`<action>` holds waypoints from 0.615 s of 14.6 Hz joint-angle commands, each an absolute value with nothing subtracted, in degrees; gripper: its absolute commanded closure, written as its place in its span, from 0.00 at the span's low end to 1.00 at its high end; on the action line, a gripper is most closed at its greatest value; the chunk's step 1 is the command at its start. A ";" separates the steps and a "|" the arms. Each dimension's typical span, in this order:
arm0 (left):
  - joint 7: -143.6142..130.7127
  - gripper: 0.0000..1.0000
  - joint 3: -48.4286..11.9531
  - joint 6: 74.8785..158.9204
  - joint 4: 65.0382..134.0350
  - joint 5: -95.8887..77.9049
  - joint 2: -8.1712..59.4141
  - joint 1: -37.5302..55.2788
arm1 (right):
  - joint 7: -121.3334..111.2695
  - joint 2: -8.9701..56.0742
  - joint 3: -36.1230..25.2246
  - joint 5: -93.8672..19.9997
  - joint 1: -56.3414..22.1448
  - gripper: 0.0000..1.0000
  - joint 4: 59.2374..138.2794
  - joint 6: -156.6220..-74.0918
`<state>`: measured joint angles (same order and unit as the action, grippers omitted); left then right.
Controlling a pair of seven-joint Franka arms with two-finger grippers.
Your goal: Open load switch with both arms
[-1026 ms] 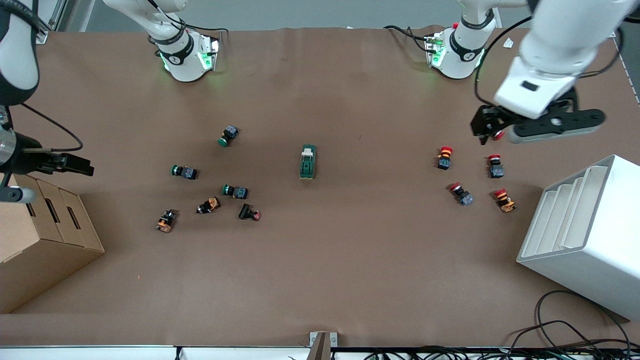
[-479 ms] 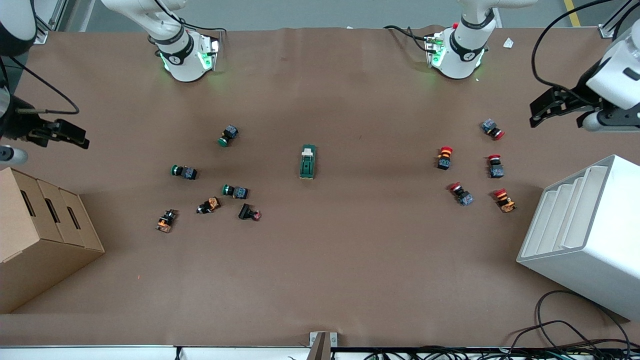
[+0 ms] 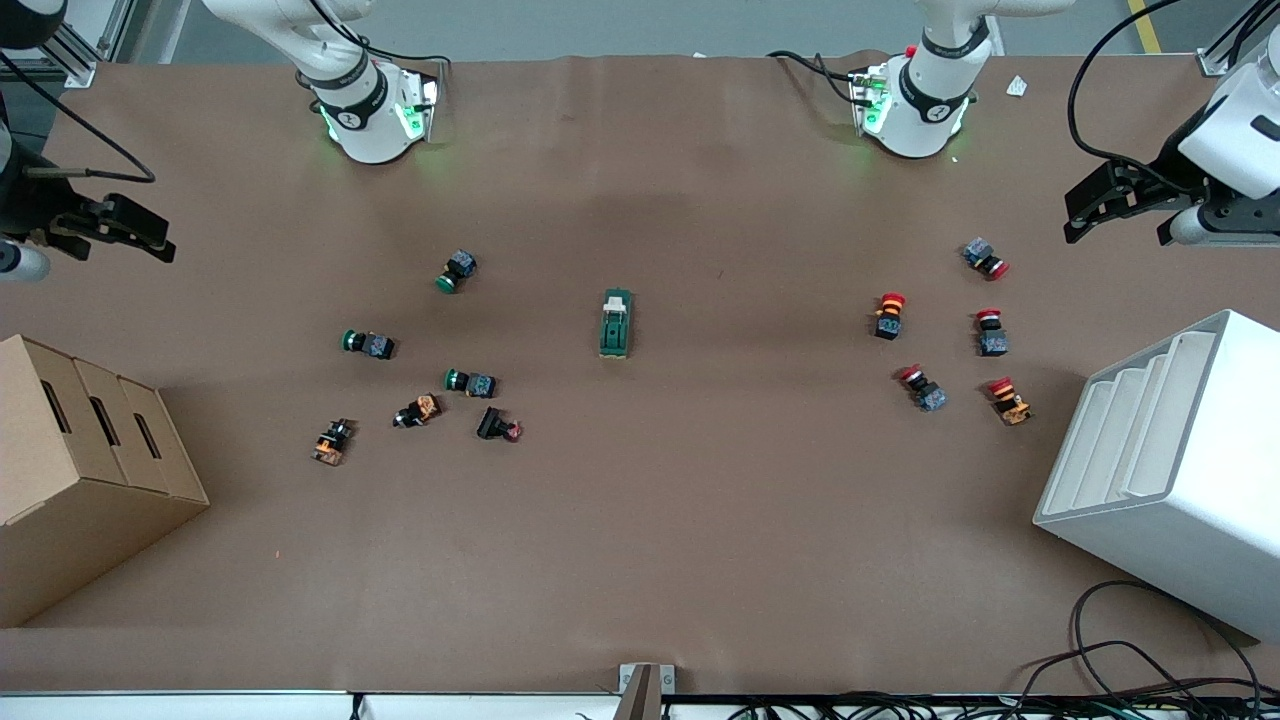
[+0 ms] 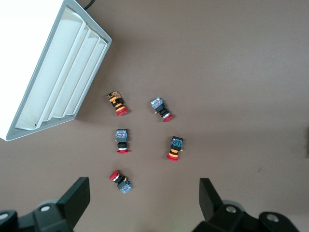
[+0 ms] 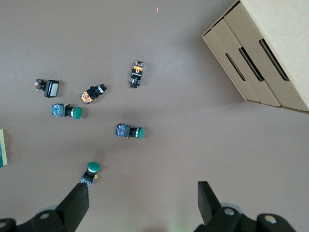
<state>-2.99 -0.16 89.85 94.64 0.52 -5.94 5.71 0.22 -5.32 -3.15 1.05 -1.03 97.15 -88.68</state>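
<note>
The load switch (image 3: 616, 324), a dark-green block with a white toggle at the end toward the bases, lies alone mid-table. Only a green sliver of it (image 5: 1, 155) shows at the edge of the right wrist view. Neither arm is near it. My left gripper (image 3: 1110, 195) hangs over the left arm's end of the table, open (image 4: 145, 205) with bare table and a red-capped button between its fingers' line. My right gripper (image 3: 140, 228) hovers over the right arm's end of the table, open (image 5: 143, 205) and holding nothing.
Several red-capped push-buttons (image 3: 990, 332) (image 4: 121, 141) lie toward the left arm's end, beside a white slotted rack (image 3: 1170, 470). Green-capped and orange-bodied push-buttons (image 3: 470, 381) (image 5: 129, 131) are scattered toward the right arm's end, near a cardboard box (image 3: 80, 470).
The left arm has swung away from above the red-capped buttons out to the table's end. The right gripper has drifted toward the bases' side. The load switch has not moved.
</note>
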 commanded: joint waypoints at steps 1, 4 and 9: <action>-0.62 0.00 0.00 90.35 96.33 -0.53 -8.00 5.45 | -0.44 -8.00 -1.93 1.85 0.79 0.00 99.32 -88.42; 0.53 0.00 0.52 89.57 95.80 -2.45 -7.74 5.27 | -0.35 -8.00 -1.67 1.85 0.97 0.00 99.23 -88.59; 0.44 0.00 0.62 88.86 94.84 -2.64 -7.12 5.10 | -0.35 -7.73 -1.67 1.93 0.70 0.00 99.23 -90.34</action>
<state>-0.90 0.43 89.35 95.07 -1.54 -6.56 5.45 0.21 -6.20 -2.67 1.06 -0.40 97.32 -88.69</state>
